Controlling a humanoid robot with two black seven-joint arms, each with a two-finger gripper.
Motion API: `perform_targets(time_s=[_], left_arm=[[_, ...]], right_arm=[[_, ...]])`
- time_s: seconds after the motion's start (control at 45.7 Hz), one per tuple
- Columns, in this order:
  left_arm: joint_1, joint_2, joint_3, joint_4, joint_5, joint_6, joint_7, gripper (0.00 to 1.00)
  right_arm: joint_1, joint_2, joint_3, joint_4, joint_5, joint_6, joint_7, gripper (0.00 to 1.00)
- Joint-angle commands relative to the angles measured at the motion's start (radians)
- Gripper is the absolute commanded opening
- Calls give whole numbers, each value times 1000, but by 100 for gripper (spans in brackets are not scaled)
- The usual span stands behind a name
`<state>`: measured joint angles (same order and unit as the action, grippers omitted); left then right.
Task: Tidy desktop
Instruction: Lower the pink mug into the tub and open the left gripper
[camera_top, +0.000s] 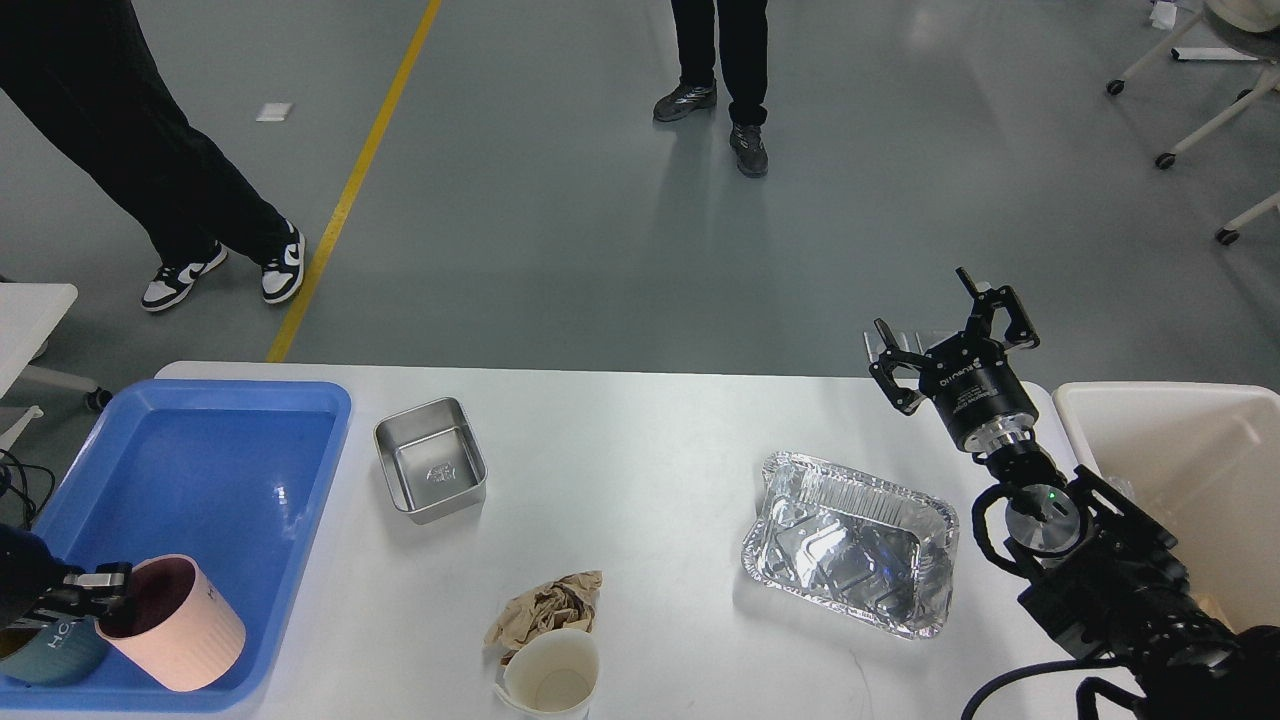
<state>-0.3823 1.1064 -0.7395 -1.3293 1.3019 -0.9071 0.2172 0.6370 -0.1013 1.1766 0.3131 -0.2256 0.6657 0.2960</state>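
Note:
The white desktop (650, 480) fills the lower view. My left gripper (100, 592) is shut on the rim of a pink cup (180, 628), held tilted low in the near corner of the blue tray (200, 470), next to a dark teal mug (45, 650) that is partly hidden. My right gripper (948, 325) is open and empty, raised over the table's far right edge. On the desktop lie a steel box (430, 472), a foil tray (850, 545), a crumpled brown paper (548, 605) and a white paper cup (552, 678).
A cream plastic bin (1180, 470) stands at the right edge, beside my right arm. People's legs (720, 60) stand on the grey floor beyond the table. A yellow floor line (350, 190) runs at the back left.

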Motion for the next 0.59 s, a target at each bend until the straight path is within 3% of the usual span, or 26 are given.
perform_targets(time_s=[0.0, 0.131, 0.285, 0.569], left_arm=[[16, 0, 5, 8, 42, 42, -28, 0], [32, -3, 8, 18, 92, 100, -59, 0], [69, -13, 23, 33, 111, 198, -70, 0], [77, -34, 75, 53, 149, 306, -101, 0]], right_arm=[[0, 0, 0, 0, 0, 0, 0, 100], [-2, 2, 0, 0, 0, 0, 0, 100], [-7, 3, 0, 0, 0, 0, 0, 100], [-8, 3, 0, 0, 0, 0, 0, 100]])
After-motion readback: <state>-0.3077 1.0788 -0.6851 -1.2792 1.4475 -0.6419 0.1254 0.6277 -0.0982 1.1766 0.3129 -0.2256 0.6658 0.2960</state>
